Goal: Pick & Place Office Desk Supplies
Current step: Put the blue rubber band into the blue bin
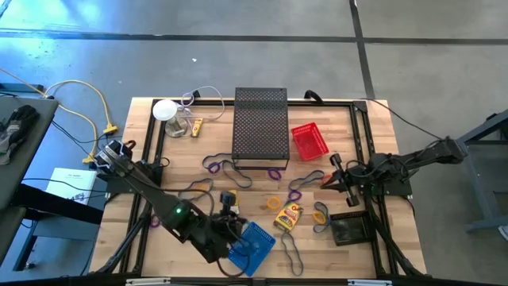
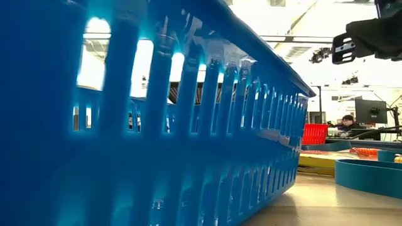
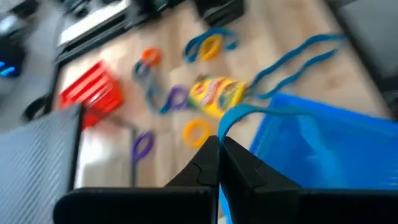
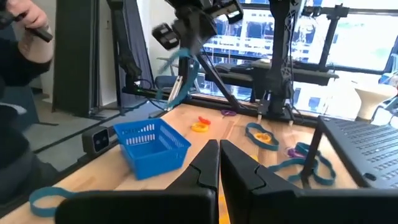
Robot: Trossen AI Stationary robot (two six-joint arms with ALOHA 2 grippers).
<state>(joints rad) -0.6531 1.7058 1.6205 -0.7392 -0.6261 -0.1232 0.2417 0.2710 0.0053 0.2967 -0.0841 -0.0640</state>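
My left gripper (image 1: 232,208) is raised near the table's front, just left of the blue basket (image 1: 255,245), and is shut on a light blue rubber band (image 4: 180,71). Loose supplies lie between the two arms. Among them are a yellow-and-red packet (image 1: 288,216), an orange ring (image 1: 273,202), purple loops (image 1: 213,165) and grey-blue bands (image 1: 290,253). My right gripper (image 1: 343,181) waits shut at the table's right side, with nothing in it. My left gripper pinches the blue band at the top of its loop (image 3: 231,119), between its shut fingertips (image 3: 211,152). The fingers slant downward. The band hangs slack below them (image 4: 174,87), over the blue basket. Whether its lower end touches the table I cannot tell.
A tall black mesh box (image 1: 260,127) stands at the far centre, with a red basket (image 1: 309,141) to its right. A white round object with a cable (image 1: 164,110) is at the far left, and a dark tray (image 1: 348,230) at the near right. A person's hand (image 4: 28,31) shows beyond the table.
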